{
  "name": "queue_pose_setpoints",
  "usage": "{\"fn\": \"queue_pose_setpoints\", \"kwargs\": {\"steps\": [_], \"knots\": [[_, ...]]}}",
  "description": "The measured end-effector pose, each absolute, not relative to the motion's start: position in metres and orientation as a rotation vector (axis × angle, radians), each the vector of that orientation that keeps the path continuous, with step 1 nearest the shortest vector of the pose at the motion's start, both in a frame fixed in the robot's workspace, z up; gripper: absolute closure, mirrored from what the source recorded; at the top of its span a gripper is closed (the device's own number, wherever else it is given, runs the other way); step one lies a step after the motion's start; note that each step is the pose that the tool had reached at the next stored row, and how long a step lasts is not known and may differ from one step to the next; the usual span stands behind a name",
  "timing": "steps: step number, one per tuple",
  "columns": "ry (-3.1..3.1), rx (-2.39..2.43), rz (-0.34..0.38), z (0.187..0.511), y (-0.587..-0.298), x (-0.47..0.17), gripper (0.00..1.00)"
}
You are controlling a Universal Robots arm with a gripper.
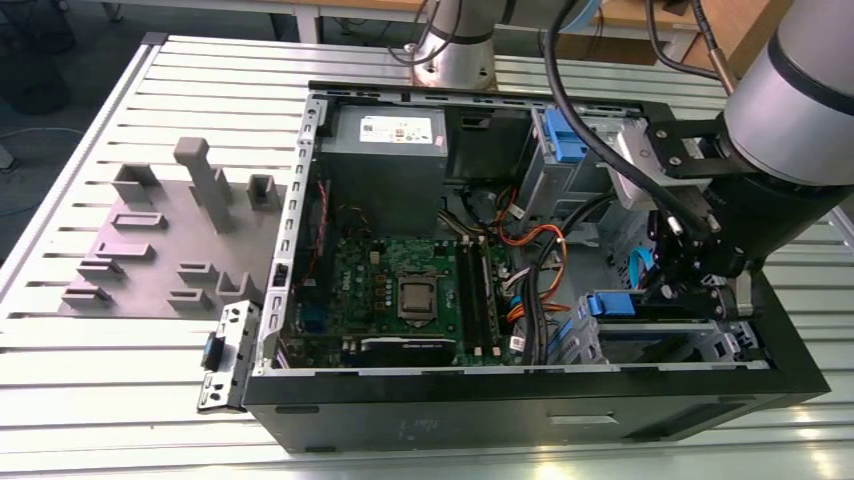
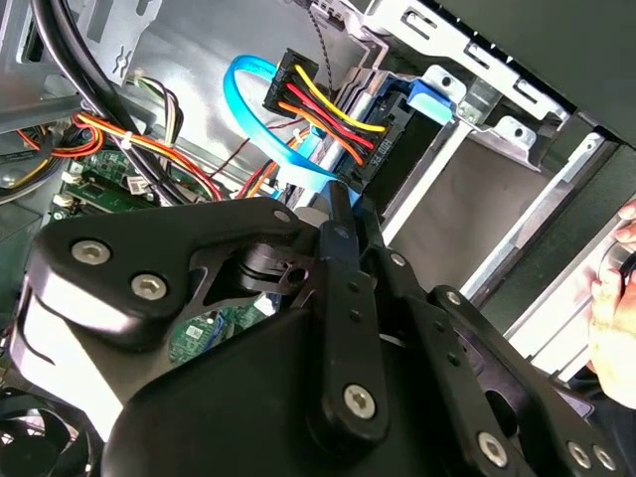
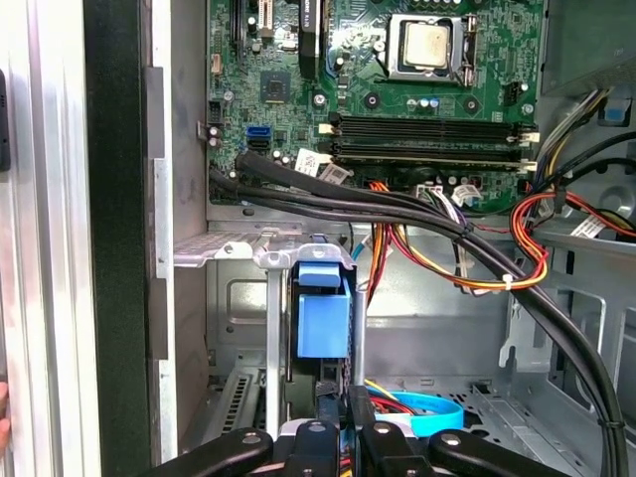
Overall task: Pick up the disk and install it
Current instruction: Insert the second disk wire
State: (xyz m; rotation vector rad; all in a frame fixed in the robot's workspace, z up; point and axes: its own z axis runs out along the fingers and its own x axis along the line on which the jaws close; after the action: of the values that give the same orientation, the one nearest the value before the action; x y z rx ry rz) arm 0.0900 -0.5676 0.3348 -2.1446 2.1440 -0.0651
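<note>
The black two-fingered gripper [image 1: 683,262] on the thick grey arm reaches down into the open black desktop computer case [image 1: 534,405], at the drive cage near the case's front corner on the exterior view's right. The disk [image 1: 627,305] sits edge-on inside that bare-metal cage; what shows of it is mostly its bright blue plastic bracket, a blocky blue tab with a lighter blue lip on top, standing between two thin grey metal rails in the first wrist view [image 3: 323,308]. Its silver body and label are hidden by the cage. In the second wrist view the blue bracket end [image 2: 429,97] lies in the metal bay, with a black connector carrying red, yellow and orange wires [image 2: 328,104] and a flat blue ribbon cable [image 2: 260,129] plugged in just beside it. The fingers stand close together at the disk's edge, but whether they clamp it I cannot tell. The green motherboard [image 1: 400,290] lies flat in the case floor, well apart from the cage
</note>
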Motion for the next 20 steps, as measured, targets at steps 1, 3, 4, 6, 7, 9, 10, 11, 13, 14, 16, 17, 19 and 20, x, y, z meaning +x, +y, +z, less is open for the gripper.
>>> {"fn": "queue_pose_setpoints", "kwargs": {"steps": [1,3,4,6,7,9,10,11,13,14,16,17,19,20], "knots": [[2.144,-2.145,-0.065,0.3345,-0.5677,0.09,0.84],[2.144,-2.144,-0.065,0.3338,-0.568,0.0901,0.84],[2.144,-2.144,-0.065,0.3336,-0.5682,0.0901,0.84],[2.144,-2.144,-0.065,0.3331,-0.5685,0.09,0.84],[2.144,-2.144,-0.065,0.3328,-0.5686,0.09,0.84],[2.144,-2.144,-0.065,0.3316,-0.5689,0.09,0.84],[2.145,-2.143,-0.065,0.331,-0.5691,0.0901,0.84],[2.145,-2.143,-0.065,0.3302,-0.5693,0.0901,0.84],[2.145,-2.143,-0.065,0.3301,-0.5695,0.0901,0.84],[2.145,-2.143,-0.065,0.3301,-0.5695,0.0901,0.84],[2.145,-2.143,-0.065,0.3301,-0.5695,0.0901,0.84],[2.145,-2.143,-0.065,0.33,-0.5695,0.0901,0.84],[2.145,-2.143,-0.065,0.33,-0.5695,0.0901,0.83],[2.145,-2.143,-0.065,0.3301,-0.5695,0.0901,0.83]]}}
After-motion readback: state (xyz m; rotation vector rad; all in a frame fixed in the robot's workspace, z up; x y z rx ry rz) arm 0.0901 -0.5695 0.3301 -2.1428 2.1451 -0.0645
